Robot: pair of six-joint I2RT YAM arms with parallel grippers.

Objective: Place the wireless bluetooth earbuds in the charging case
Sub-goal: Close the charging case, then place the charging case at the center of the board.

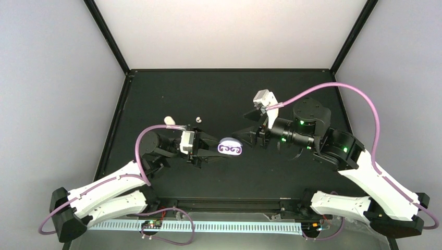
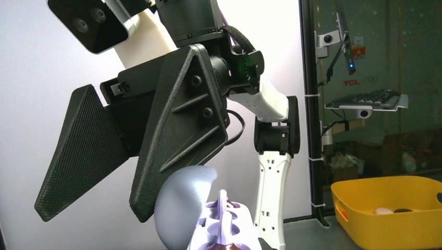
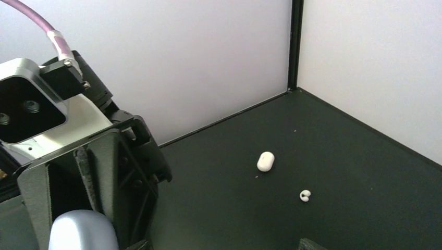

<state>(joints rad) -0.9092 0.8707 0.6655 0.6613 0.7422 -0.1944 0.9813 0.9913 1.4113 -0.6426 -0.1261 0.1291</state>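
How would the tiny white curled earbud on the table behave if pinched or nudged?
Likely light: the white earbud is a speck on the table, so a nudge should skid it. Its rounded curl may roll or slip from a pinch.

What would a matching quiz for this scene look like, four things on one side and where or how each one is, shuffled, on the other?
1. lilac charging case
2. purple earbuds
3. white earbud
4. right gripper

A. open, holding nothing
B. loose on the table
C. gripped by the left gripper
D. sitting in the open case

Pairs: 1-C, 2-D, 3-B, 4-A
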